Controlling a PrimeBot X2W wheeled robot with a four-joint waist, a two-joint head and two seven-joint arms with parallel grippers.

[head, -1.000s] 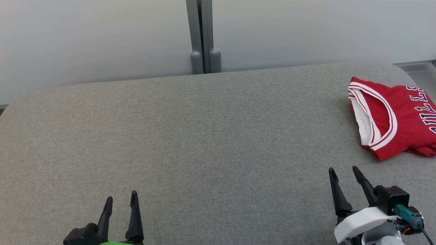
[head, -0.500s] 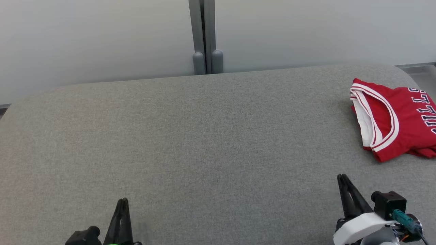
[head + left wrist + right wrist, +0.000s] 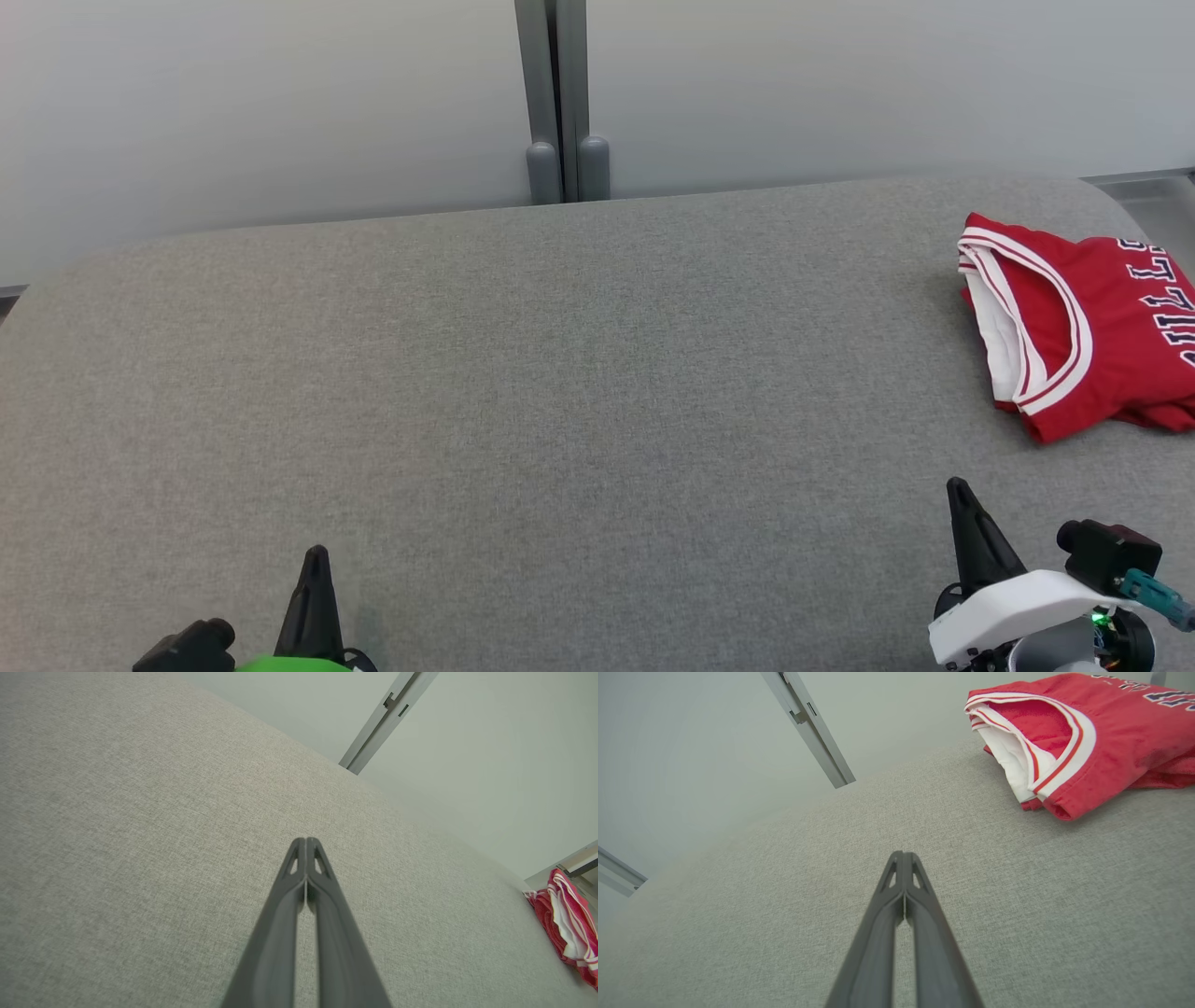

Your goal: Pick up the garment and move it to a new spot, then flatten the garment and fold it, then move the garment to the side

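We are holding the left jaws and the right jaws pressed together, tip against tip, and they are gripping nothing. Both pairs are pointing away from us across the grey fabric-covered counter (image 3: pixel 597 373), with only bare cloth ahead of their tips.

The red basketball jersey (image 3: pixel 1102 345) is lying folded into a compact stack, ahead of the right jaws and off to their right, near but clear of them. From the left jaws it is sitting well apart, far off to their right. Its white-and-red trimmed opening is facing toward the bare middle of the counter, and its dark lettering is running along the top layer.

We are judging that the jersey is resting there because folding is done and it is already parked at the side, leaving the working area free. Shut, empty jaws suit that reading: nothing is left to carry.

Both arms are sitting low and drawn in close to us, 1 at each side. The right arm's white wrist housing (image 3: pixel 1018 607) is angling its jaws slightly inward. The tips are hovering above the fabric, not grazing it.
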